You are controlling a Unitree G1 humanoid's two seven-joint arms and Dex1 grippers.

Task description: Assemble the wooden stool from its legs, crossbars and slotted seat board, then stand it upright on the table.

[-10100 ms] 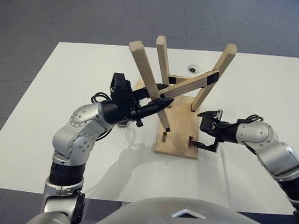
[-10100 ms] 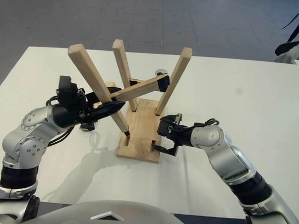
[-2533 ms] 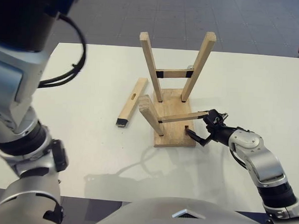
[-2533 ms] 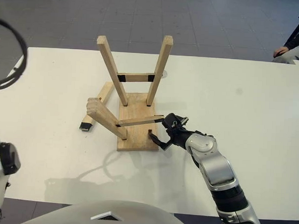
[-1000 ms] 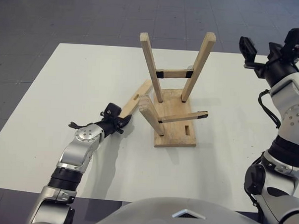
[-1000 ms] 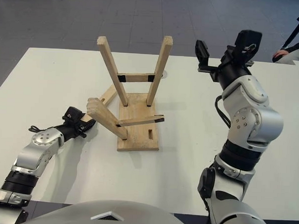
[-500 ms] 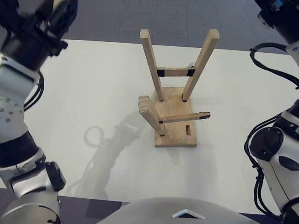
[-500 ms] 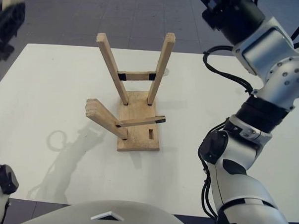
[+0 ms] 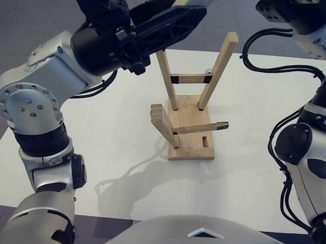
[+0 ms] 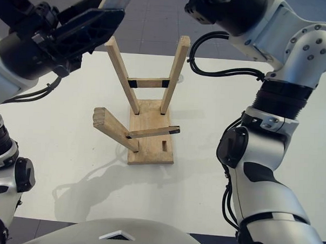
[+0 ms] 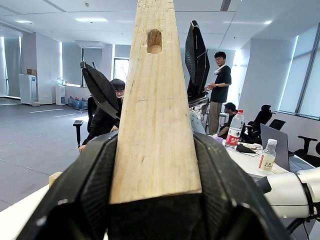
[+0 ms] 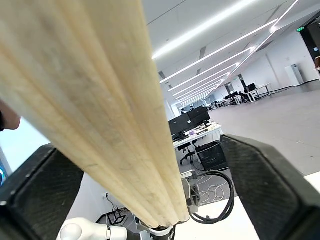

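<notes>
Pale grained wood: seat board [image 9: 190, 150], legs [image 9: 166, 79] and loose leg [image 11: 155, 140]. Crossbars [image 9: 191, 79] pale, black-ended. Left gripper [image 11: 139, 46] black. Table [image 9: 109, 114] white; floor [image 9: 27, 19] grey-tiled.

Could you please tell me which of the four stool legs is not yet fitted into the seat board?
The leg gripped in the raised left hand; the other three legs, two upright and one leaning, already sit in the seat board.
</notes>
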